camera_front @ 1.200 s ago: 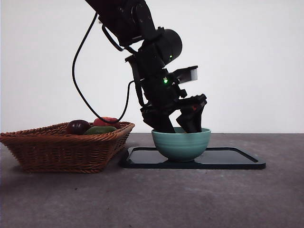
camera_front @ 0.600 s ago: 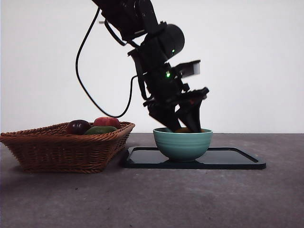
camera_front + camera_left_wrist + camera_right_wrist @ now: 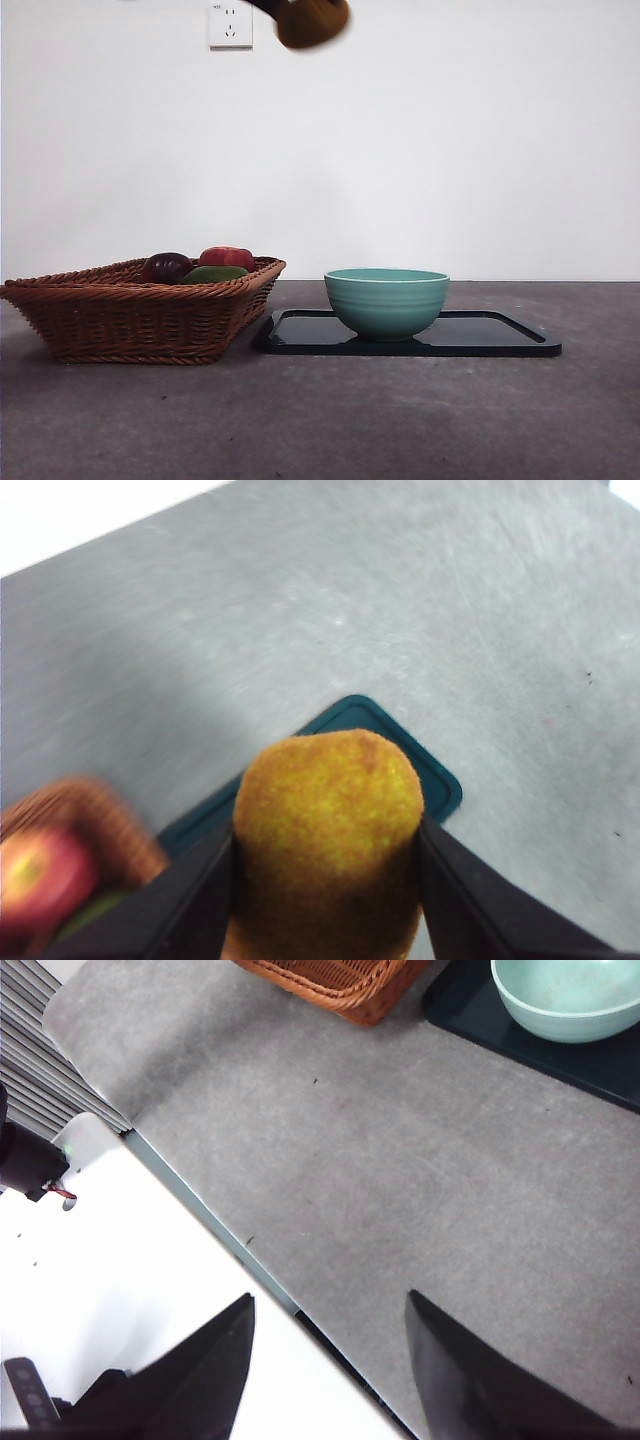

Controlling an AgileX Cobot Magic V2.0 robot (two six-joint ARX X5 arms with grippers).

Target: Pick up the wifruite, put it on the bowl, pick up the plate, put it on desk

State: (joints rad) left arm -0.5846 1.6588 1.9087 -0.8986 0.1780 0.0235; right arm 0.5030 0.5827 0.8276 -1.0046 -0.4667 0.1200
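Left claw point(image 3: 325, 900) grips the wifruite point(image 3: 312, 20) at the front view's top edge, high above the bowl point(image 3: 386, 300). Right claw point(image 3: 330, 1360) waits released. Risk: dropped from this height, the fruit bounces out onto the desk point(image 3: 320, 420)
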